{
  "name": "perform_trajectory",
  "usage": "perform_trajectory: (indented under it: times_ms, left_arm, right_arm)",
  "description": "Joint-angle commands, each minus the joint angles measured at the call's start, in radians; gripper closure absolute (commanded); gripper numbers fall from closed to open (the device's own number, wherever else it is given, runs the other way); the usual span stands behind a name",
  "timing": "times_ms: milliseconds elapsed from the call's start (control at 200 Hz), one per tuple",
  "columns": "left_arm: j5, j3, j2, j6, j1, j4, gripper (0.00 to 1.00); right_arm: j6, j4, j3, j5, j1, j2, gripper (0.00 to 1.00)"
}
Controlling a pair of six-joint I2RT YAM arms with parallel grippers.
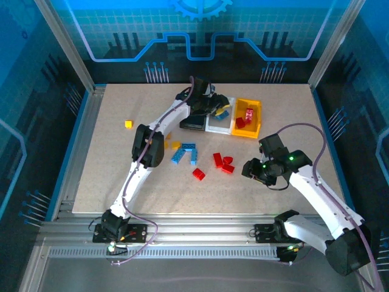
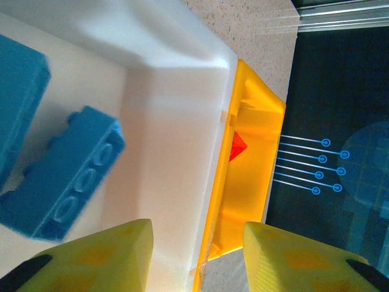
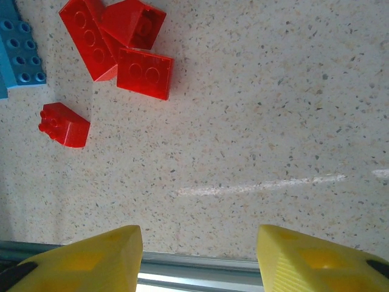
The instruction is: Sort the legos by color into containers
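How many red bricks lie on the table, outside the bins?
4. Long brick, square brick and third brick cluster together; fourth brick lies alone nearby. More may be hidden.

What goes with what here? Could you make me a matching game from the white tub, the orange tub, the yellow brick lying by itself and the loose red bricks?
Things:
1. white rectangular plastic bin
2. yellow-orange rectangular plastic bin
3. lone small yellow plastic brick
4. cluster of loose red plastic bricks

Places or contents:
A. lies on the table in front of the bins, near the right claw
B. holds light blue bricks
C. sits by itself on the table's left part
D. holds red bricks

Pairs: 1-B, 2-D, 3-C, 4-A.
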Motion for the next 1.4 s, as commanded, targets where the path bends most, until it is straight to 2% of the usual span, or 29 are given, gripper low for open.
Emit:
perform_trajectory:
  times_ms: [0, 155, 280, 425, 645, 871, 1136, 1396]
  left_arm:
    - [0.038, 0.018, -0.041, 0.013, 0.007, -0.027, 0.56]
    - [0.043, -0.039, -0.13, 0.072, 0.006, -0.071, 0.53]
    - [0.026, -0.161, -0.266, 0.178, 0.008, -0.141, 0.51]
    - [-0.014, -0.437, -0.505, 0.266, 0.033, -0.155, 0.48]
    - [-0.042, -0.956, -0.878, 0.278, 0.104, -0.101, 0.46]
    - [-0.061, -1.29, -1.144, 0.276, 0.152, -0.101, 0.45]
    - [-0.09, -1.449, -1.325, 0.264, 0.184, -0.145, 0.45]
    - [-0.093, -1.489, -1.371, 0.272, 0.197, -0.176, 0.44]
  right_arm:
    - [0.025, -0.008, -0.001, 0.032, 0.032, 0.008, 0.46]
    - [-0.013, 0.015, 0.031, 0.038, 0.088, 0.097, 0.45]
    - [-0.082, 0.02, 0.129, 0.079, 0.165, 0.249, 0.44]
    - [-0.2, -0.009, 0.254, 0.125, 0.203, 0.436, 0.41]
    - [-0.433, -0.035, 0.406, 0.13, 0.201, 0.67, 0.34]
    - [-0.636, -0.055, 0.499, 0.162, 0.199, 0.811, 0.27]
    - [-0.735, -0.066, 0.558, 0.247, 0.198, 0.932, 0.26]
    - [-0.744, -0.044, 0.55, 0.257, 0.198, 0.976, 0.27]
